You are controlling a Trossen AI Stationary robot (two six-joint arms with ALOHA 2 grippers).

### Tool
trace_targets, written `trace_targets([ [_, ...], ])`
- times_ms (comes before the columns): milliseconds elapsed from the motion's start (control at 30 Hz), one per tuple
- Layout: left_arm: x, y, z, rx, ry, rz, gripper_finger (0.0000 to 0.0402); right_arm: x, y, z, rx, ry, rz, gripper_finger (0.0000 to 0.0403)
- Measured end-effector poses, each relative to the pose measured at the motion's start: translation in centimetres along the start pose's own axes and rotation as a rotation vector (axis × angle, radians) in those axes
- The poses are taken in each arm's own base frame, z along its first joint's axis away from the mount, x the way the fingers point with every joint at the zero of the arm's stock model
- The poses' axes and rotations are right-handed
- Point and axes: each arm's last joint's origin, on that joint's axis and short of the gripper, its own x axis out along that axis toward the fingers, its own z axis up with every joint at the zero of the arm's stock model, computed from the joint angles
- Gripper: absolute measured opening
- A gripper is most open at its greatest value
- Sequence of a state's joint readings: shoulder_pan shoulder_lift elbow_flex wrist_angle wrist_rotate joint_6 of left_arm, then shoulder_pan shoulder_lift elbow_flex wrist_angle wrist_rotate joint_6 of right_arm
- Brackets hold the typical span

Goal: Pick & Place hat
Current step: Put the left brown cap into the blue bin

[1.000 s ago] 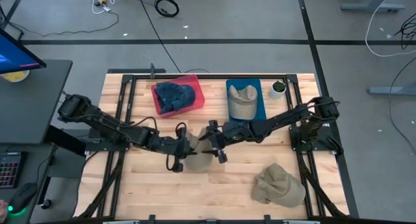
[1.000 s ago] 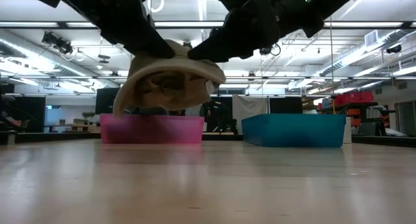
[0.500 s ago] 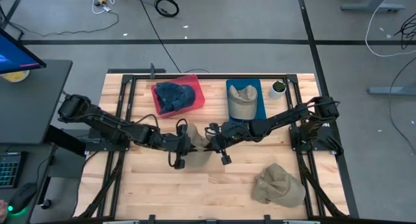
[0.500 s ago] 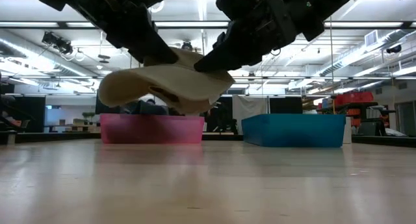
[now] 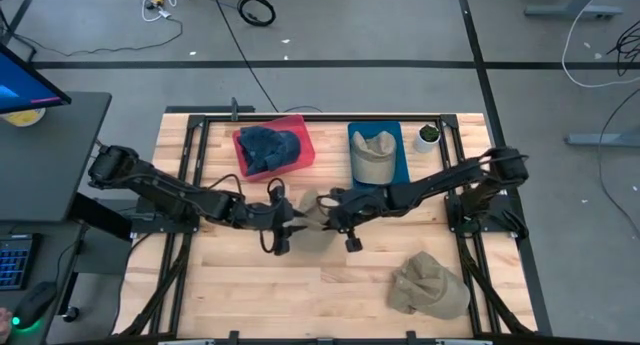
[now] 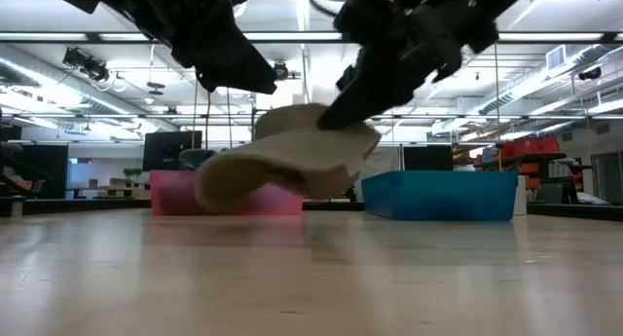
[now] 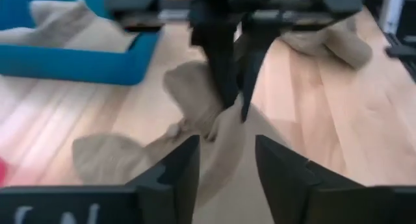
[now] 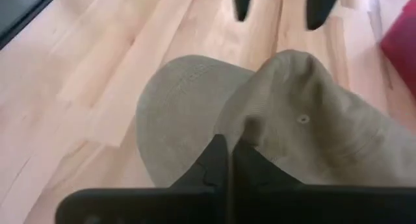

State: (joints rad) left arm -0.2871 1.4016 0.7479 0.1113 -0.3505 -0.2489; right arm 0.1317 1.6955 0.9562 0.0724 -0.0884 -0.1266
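A tan cap (image 5: 310, 217) hangs over the middle of the table between my two grippers. My right gripper (image 8: 225, 152) is shut on it; the low view shows this gripper (image 6: 336, 117) at the cap's top. My left gripper (image 7: 224, 165) is open, with its fingers on either side of the cap's cloth. In the low view its tip (image 6: 268, 83) stands apart from the cap (image 6: 292, 161). A blue bin (image 5: 377, 153) holding another tan cap and a red bin (image 5: 272, 148) holding dark blue caps stand at the far side. My right gripper pinches a raised fold of the cap's cloth (image 8: 250, 130) between its two fingers, beside the crown and near the brim (image 8: 172, 107). The fingers slant down from the table's right side. The cap hangs below them, clear of the table, brim end lowest (image 6: 224, 190).
A third tan cap (image 5: 430, 285) lies on the table at the near right. A small potted plant (image 5: 428, 135) stands beside the blue bin. Black frame rails (image 5: 470, 225) run along the table's sides. Bare wood (image 5: 330, 285) lies toward the near edge.
My left gripper has let go of the cap, which was held up between both grippers. The cap now hangs from my right gripper alone, its free brim side dropped. My left gripper and the cap have shifted a little toward the far edge, and my right gripper a little to the right and down.
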Motion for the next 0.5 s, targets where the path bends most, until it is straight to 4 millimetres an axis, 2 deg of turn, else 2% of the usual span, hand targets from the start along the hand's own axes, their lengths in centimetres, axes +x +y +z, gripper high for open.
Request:
trace_targets([
  [67,-0.4,0.2,0.4,-0.02,-0.026,0.034,0.0165,-1.6,0.1,0.6,-0.013,0.01,0.0,0.0004],
  [167,-1.3,0.6,1.0,-0.073,-0.073,0.097,0.0168,-5.1,0.3,1.4,-0.037,0.032,-0.035,0.0004],
  [300,-2.5,0.9,2.0,-0.101,-0.143,0.138,0.0158,-11.5,0.0,2.1,-0.155,0.129,-0.187,0.0004],
  [400,-3.0,1.0,2.4,-0.11,-0.162,0.135,0.015,-15.6,-0.6,1.1,-0.286,0.248,-0.259,0.0004],
  [500,-3.0,1.0,2.3,-0.099,-0.155,0.137,0.0143,-18.5,-1.9,-0.2,-0.38,0.365,-0.303,0.0002],
])
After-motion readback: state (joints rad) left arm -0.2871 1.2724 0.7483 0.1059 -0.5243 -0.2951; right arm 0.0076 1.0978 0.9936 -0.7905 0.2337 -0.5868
